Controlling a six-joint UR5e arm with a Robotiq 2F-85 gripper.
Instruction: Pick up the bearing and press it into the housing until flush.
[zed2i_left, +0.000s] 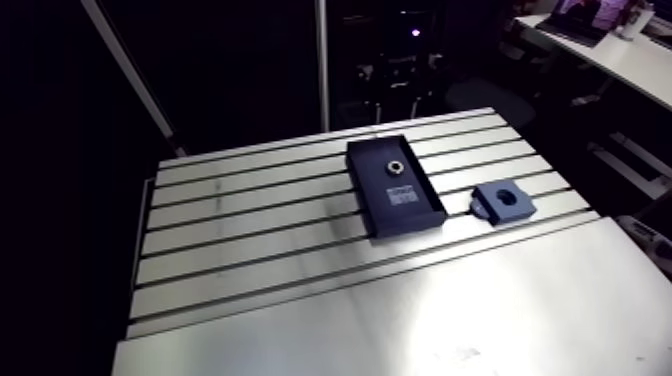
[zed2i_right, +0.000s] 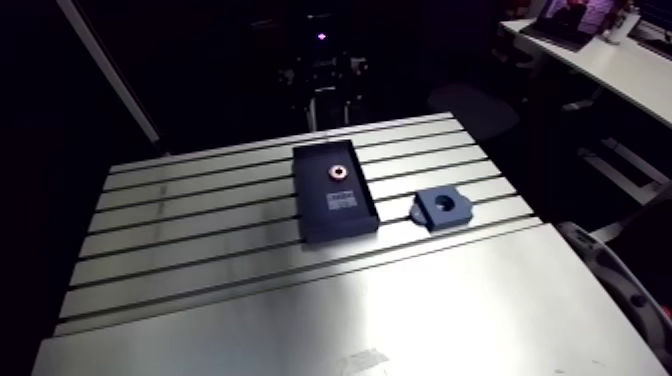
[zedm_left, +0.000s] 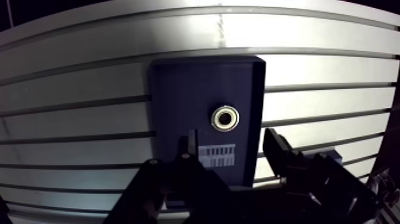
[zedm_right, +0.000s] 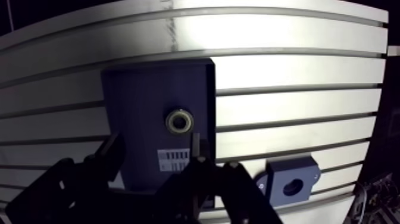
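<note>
gripper (zedm_left: 231, 143) fingers spread wide, nothing between them, hanging over the near end of the tray (zedm_left: 178, 95)
- housing (zedm_right: 290, 170): dark blue block, flat on the slotted table (zedm_left: 321, 71), off to one side of the gripper, beside the tray's long side and clear of it. Round bore faces straight up, nothing in it
- just ahead of the fingertips: white barcode label (zedm_left: 218, 156) on the tray floor
- further ahead, in line with the gap between the fingers: bearing (zedm_left: 225, 117), a small metal ring, bright outer race, dark hole. Lies flat on the tray floor, axis vertical, hole pointing up. Off-centre, nearer the tray's housing-side wall, not touching it. Well apart from the housing, nothing gripping it
- tray: dark rectangular, low walls, long axis square across the table slots. In the arm view the bearing sits in the far half, label in the near half
</note>
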